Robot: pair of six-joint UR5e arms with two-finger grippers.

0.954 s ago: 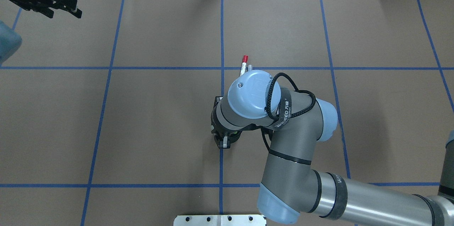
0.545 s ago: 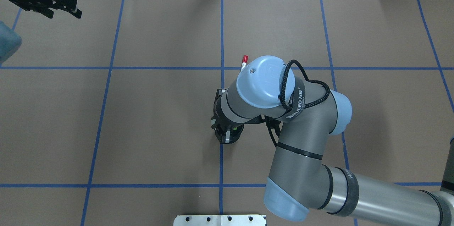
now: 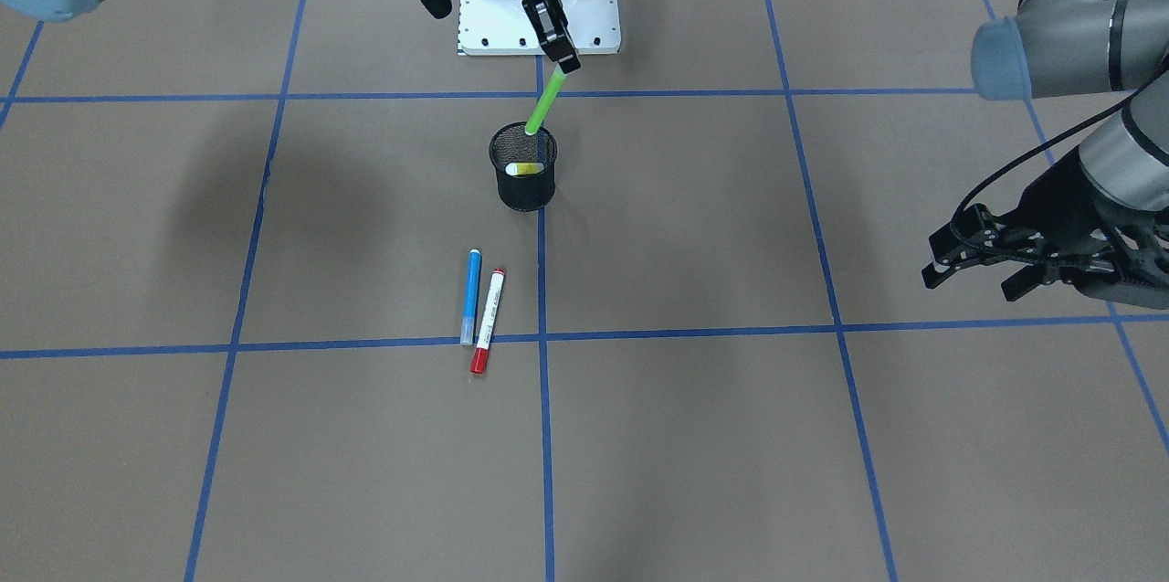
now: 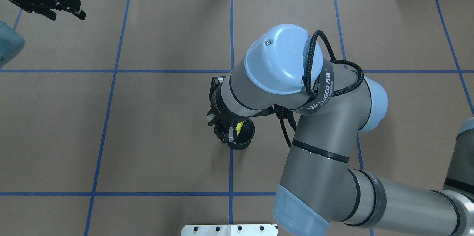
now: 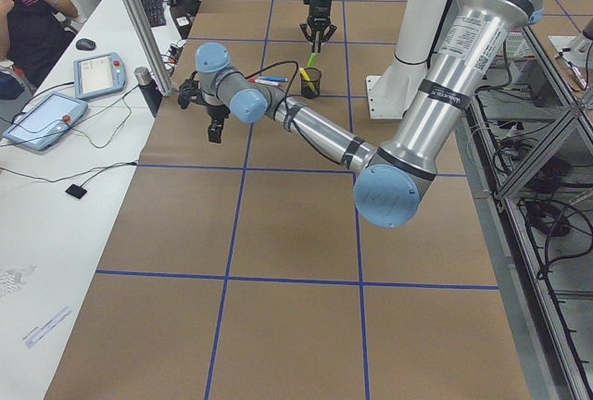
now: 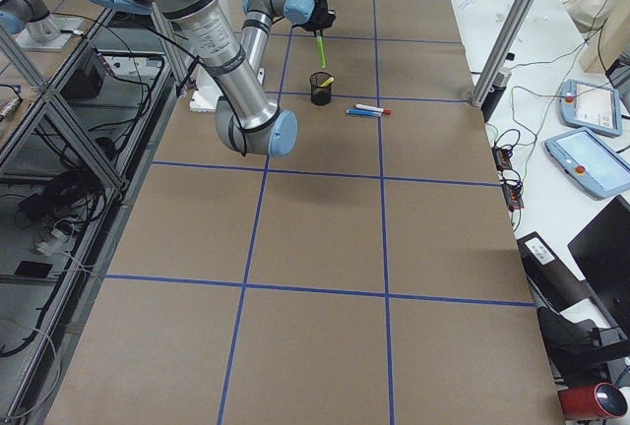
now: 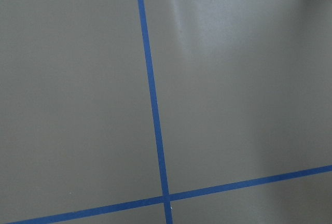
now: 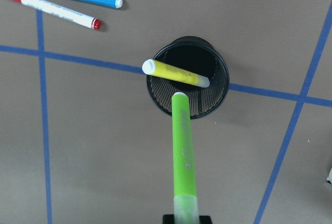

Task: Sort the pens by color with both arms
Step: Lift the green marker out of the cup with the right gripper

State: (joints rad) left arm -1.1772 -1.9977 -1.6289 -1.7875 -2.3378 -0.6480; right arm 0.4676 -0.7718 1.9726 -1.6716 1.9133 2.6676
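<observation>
Closest to the robot's base, the right gripper is pinching the top end of the lime green pen, which is hanging tilted with its lower tip at the rim of the black mesh cup. The yellow pen is leaning inside that cup. Beyond it, the blue pen and the red-capped pen are lying side by side on the table. Farther off to the robot's left, the left gripper is hovering with its fingers spread, holding nothing.

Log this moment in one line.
right gripper: shut on green pen, over mesh cup | yellow pen: in cup | blue pen, red-capped pen: on table | left gripper: open, empty
</observation>
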